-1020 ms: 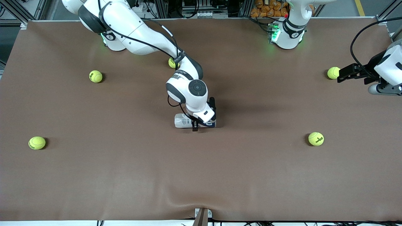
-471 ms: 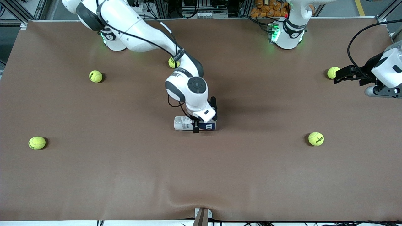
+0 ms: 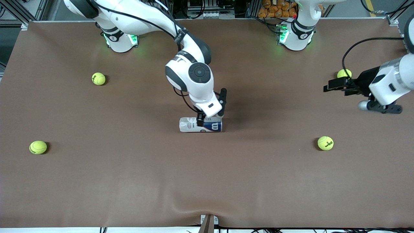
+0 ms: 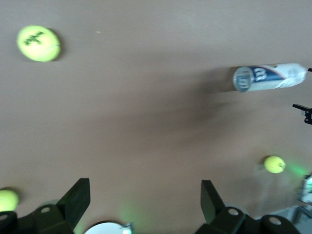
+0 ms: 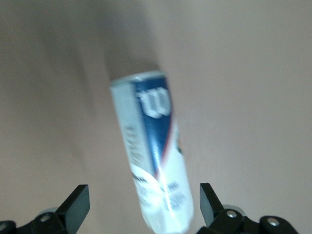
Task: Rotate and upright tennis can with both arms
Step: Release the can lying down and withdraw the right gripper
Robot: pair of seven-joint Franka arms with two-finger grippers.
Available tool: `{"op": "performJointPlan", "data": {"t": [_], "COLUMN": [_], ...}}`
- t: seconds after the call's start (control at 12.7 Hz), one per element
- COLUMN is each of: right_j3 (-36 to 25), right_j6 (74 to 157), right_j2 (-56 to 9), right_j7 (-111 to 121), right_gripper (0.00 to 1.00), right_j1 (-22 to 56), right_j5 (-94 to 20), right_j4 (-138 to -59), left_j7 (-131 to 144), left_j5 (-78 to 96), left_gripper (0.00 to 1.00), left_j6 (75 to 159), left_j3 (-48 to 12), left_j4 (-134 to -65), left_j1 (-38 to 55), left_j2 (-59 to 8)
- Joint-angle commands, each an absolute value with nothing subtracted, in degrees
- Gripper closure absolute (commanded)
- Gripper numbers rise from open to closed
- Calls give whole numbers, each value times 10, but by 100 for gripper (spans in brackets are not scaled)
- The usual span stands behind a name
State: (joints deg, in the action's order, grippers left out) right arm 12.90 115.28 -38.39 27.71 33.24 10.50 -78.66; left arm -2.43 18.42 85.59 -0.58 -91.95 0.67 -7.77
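Tennis can: the tennis can (image 3: 201, 124) lies on its side near the middle of the counter (image 3: 207, 181), long axis running between the two arms' ends. Its dark-blue part with the white "W" points toward the left arm's end, the white part toward the right arm's end. In the right wrist view the tennis can (image 5: 153, 156) lies free on the brown surface, between the two fingertips in line of sight but touched by neither. In the left wrist view the tennis can (image 4: 268, 78) shows lengthwise, its long side in view.

Right hand: the right hand (image 3: 212, 108) is in the air just over the tennis can, fingers spread wide and holding nothing; the black fingers (image 5: 75, 202) stand apart on either side of the tennis can.

Left hand: the left hand (image 3: 333, 86) hangs over the counter toward the left arm's end, well apart from the tennis can, its fingers (image 4: 78, 197) wide and gripping nothing.

Tennis balls: one tennis ball (image 3: 343, 74) lies just beside the left hand in the front view. Another ball (image 3: 325, 143) lies nearer the front camera at the same end. Two balls (image 3: 98, 78) (image 3: 38, 147) lie toward the right arm's end.

Counter: brown covering, slightly wrinkled at the edge nearest the front camera.
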Motion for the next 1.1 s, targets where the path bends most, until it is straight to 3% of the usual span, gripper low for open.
{"op": "performJointPlan", "data": {"t": [0.0,0.47,0.78,1.02], "right_j3": [132,132,137,83], "right_j6": [1133,1075,1043,980], "right_j2": [-353,-304,-274,-222], "right_j7": [216,127,129,128], "right_gripper": [0,0,0,0], "right_j1": [297,164,47,11], "right_j5": [95,92,77,12], "right_j4": [-800,-796,-795,-800], "left_j7": [-46,-76,-76,-87], "left_j5": [226,314,326,348], "left_gripper": [0,0,0,0], "left_j6": [866,896,904,959], "left_j3": [-9,-17,-43,-65], "left_j4": [-913,-917,-933,-977], "left_j1": [1,10,10,6], "left_j2": [-108,-170,-174,-167]}}
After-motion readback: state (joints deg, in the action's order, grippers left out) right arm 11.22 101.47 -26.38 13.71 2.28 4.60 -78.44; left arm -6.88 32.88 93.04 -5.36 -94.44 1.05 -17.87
